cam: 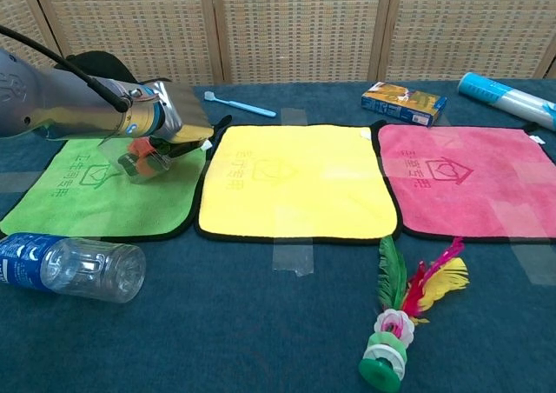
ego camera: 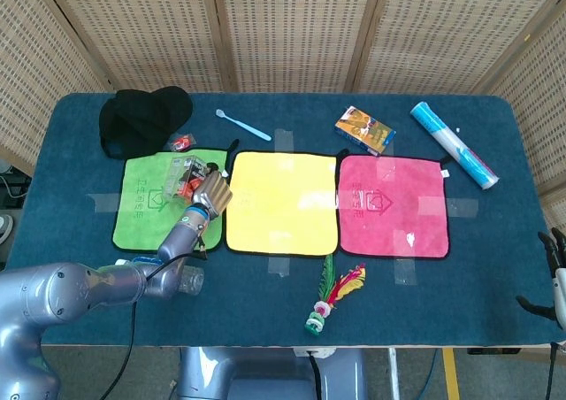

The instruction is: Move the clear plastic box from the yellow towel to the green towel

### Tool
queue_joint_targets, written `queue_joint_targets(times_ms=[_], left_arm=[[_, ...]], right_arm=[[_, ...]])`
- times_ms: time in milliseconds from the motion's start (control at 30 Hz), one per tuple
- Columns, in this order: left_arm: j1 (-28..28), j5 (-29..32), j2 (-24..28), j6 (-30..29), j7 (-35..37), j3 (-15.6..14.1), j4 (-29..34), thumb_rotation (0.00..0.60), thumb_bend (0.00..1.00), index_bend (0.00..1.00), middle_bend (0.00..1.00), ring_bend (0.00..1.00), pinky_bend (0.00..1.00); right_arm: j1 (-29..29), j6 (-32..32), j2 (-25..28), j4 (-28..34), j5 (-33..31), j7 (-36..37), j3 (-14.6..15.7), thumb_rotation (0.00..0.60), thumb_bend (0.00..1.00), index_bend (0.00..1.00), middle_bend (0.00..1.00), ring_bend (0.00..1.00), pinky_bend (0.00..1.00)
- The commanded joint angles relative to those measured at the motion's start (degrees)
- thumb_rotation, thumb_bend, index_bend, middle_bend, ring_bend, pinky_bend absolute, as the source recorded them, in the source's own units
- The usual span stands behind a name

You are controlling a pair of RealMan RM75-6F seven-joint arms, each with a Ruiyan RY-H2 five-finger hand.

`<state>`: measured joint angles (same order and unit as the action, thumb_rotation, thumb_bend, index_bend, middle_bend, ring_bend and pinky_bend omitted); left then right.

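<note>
Both views are brightly and evenly lit by soft, diffuse light, apparently from above. Shadows are faint and short: a thin dark edge under the plastic bottle (cam: 74, 269) in the chest view, and a soft shadow beneath the left hand (cam: 169, 123) on the green towel (cam: 95, 193). A small glare spot shows on the pink towel (ego camera: 390, 205) in the head view, and pale highlights sit on the silver arm casing. Focus is acceptable across the counter (ego camera: 283, 303). The clear plastic box (cam: 139, 158) reads poorly; its outline is hard to trace, possibly from transparency. Slight barrel distortion bends the counter's edges in the head view.
</note>
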<state>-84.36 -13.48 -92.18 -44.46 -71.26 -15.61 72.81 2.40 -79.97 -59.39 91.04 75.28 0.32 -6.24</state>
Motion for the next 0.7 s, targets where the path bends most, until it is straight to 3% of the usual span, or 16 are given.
queue_joint_targets(times_ms=[33, 467, 700], left_arm=[[0.1, 0.0, 0.2, -0.1, -0.1, 0.1, 0.2, 0.600, 1.00, 0.54, 0.28, 0.29, 0.19], [1.0, 0.1, 1.5, -0.8, -0.4, -0.5, 1.3, 0.600, 1.00, 0.54, 0.28, 0.29, 0.19], [1.7, -1.7, 3.0, -2.1, 1.4, 1.0, 3.0, 0.600, 1.00, 0.51, 0.27, 0.29, 0.19]], right_arm=[[0.0, -0.1, 0.0, 0.1, 0.0, -0.1, 0.0, 0.600, 0.00, 0.00, 0.00, 0.00, 0.00], [0.0, -0.1, 0.1, 0.3, 0.1, -0.1, 0.1, 0.600, 0.00, 0.00, 0.00, 0.00, 0.00], [-0.2, -0.4, 0.3, 0.6, 0.2, 0.2, 0.1, 0.600, 0.00, 0.00, 0.00, 0.00, 0.00]])
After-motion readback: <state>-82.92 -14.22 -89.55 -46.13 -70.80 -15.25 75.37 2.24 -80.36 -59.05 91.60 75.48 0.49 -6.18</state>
